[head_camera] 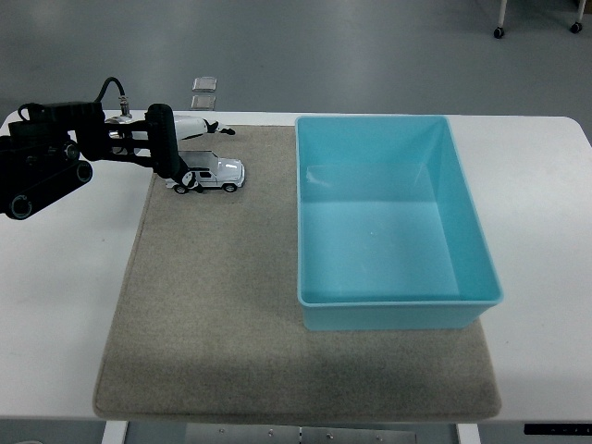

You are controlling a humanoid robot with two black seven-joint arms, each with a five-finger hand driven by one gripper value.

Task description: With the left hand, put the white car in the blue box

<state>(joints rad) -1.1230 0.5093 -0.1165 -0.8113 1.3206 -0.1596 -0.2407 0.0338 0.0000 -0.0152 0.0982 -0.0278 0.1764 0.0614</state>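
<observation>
Head view shows one white car [211, 173] standing on its wheels at the far left of one grey mat [231, 314], well apart from the one blue box [393, 222] to its right. One left hand [176, 148] reaches in at the car's left end, its fingers [208, 128] spread around the car and not clamped on it. Two small clear squares [204, 92] lie beyond the table [55, 277].

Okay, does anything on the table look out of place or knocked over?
Nothing stands out. The white car sits upright on the grey mat, the left hand at its rear end. The blue box stands square and empty beside it.
</observation>
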